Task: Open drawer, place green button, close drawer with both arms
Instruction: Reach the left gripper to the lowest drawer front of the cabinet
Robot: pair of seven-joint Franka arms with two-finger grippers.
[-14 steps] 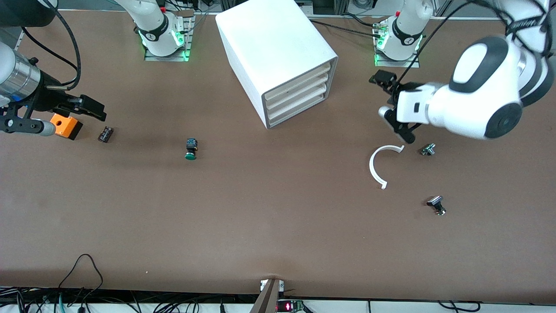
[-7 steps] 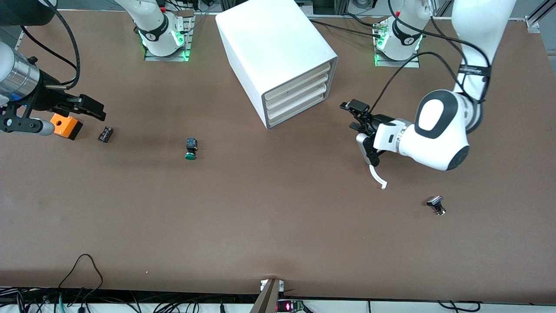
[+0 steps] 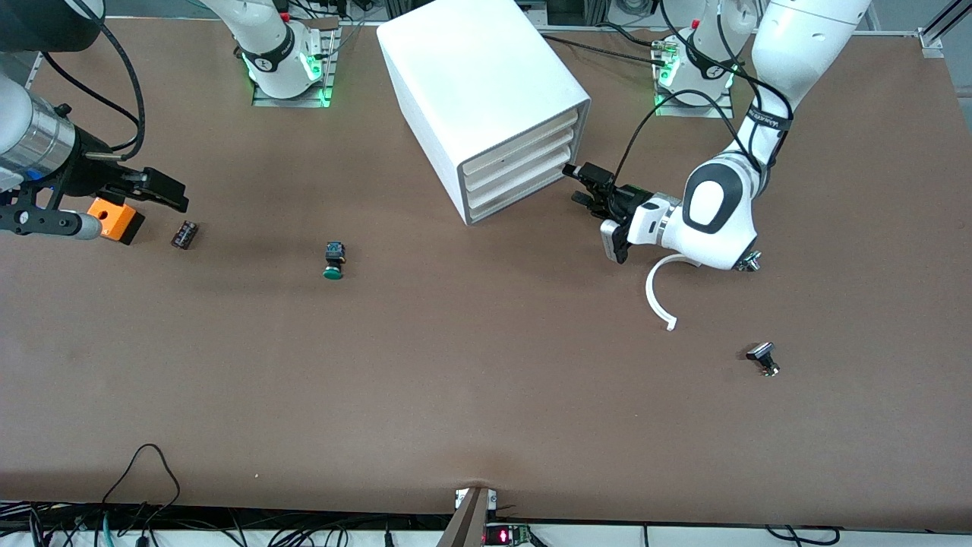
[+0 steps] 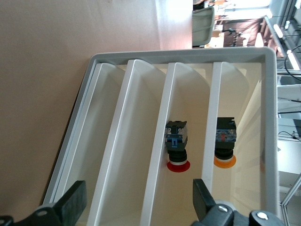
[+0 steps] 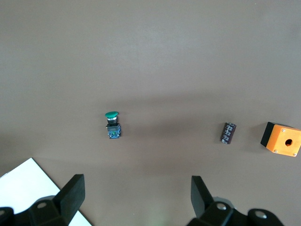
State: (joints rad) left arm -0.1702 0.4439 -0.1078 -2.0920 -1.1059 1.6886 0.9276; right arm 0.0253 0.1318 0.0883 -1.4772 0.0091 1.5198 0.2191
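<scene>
The big white cabinet [image 3: 486,83] stands at the table's back middle, its four drawers pushed in. The drawer [image 3: 516,192] is the lowest one, by the tabletop [image 4: 112,155]. My left gripper [image 3: 583,186] hovers open just in front of the drawer fronts, touching nothing [image 4: 139,195]. The green-capped button [image 3: 333,260] lies on its side on the open table, toward the right arm's end [image 5: 112,125]. My right gripper [image 3: 168,194] [image 5: 136,186] hangs open and holds nothing near the orange box, apart from the button.
An orange box with a hole [image 3: 114,219] and a small dark part [image 3: 184,234] lie under the right arm. A white curved strip [image 3: 659,292], a black-capped part [image 3: 762,357] and a small part [image 3: 750,262] lie by the left arm. Red-capped [image 4: 177,148] and orange-capped [image 4: 225,143] buttons sit in the upper drawers.
The left arm has swung its gripper from over the white curved strip across to the cabinet's drawer fronts. The right arm has barely moved.
</scene>
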